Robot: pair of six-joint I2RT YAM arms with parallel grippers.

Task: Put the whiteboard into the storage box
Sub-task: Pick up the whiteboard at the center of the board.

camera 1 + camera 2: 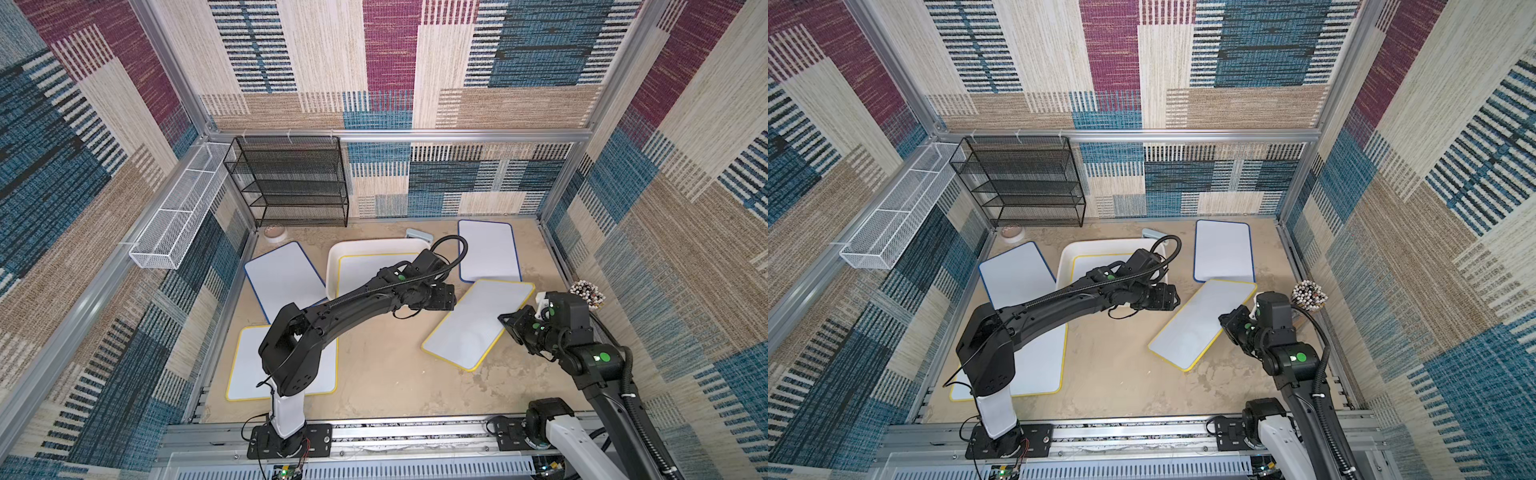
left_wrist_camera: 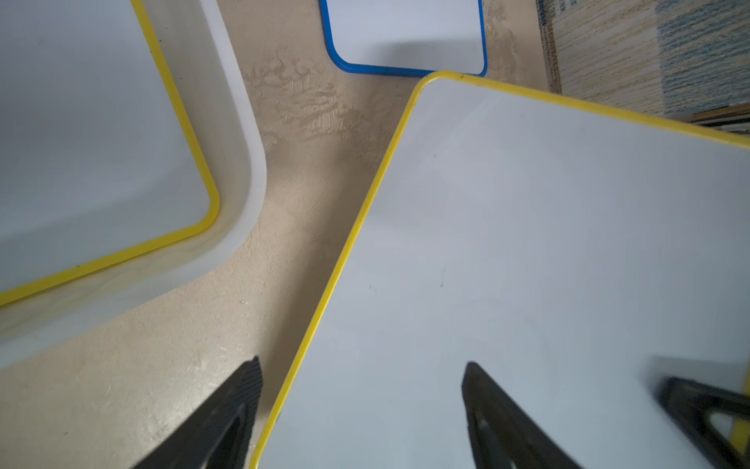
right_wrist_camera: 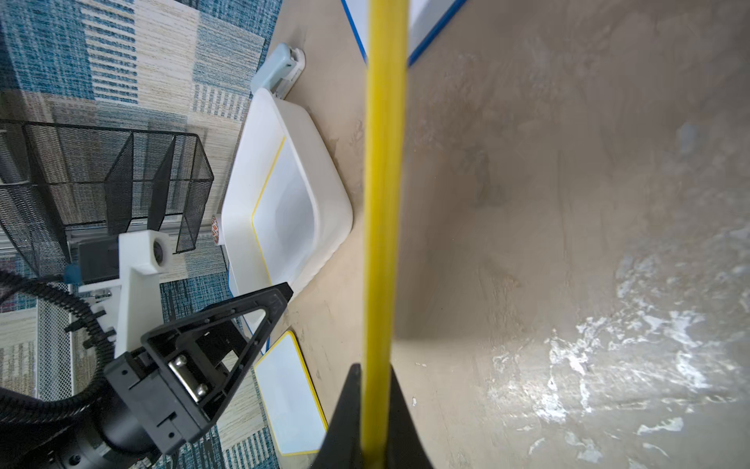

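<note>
Evidently partway through, judging from the layout. Already in the box (image 1: 374, 244), just beyond the left claw (image 2: 361, 367): one yellow-rimmed boxed board (image 1: 361, 274), flat on its floor. Still outside, on the table (image 1: 374, 374): four more. Among those, the board (image 1: 478, 324) in hand, yellow-rimmed, slantwise between the two claws, far corner over or against a blue board (image 1: 488, 249); cannot tell which. Left of the box, well away from both claws, a second blue board (image 1: 282, 278). Behind the left claw, under the left arm (image 1: 332, 316), a further yellow board (image 1: 249, 365).

Right claw (image 3: 375, 375): clenched tight on the board's long rim, with the yellow edge pinched between the fingers in the right wrist view. Seems to raise that side slightly off the table, though hard to confirm from above.

Left claw: spread wide, grasping nothing. Straddles the opposite long rim, with one finger (image 2: 243, 385) over bare table on the box side and the other over the white face. Contact with the board unclear.

Left to do, by this reading: lift the board clear, carry it over the box rim on the left claw's side, and lay it on the boxed board. Then probably the same for the remaining three, if meant by the task.
</note>
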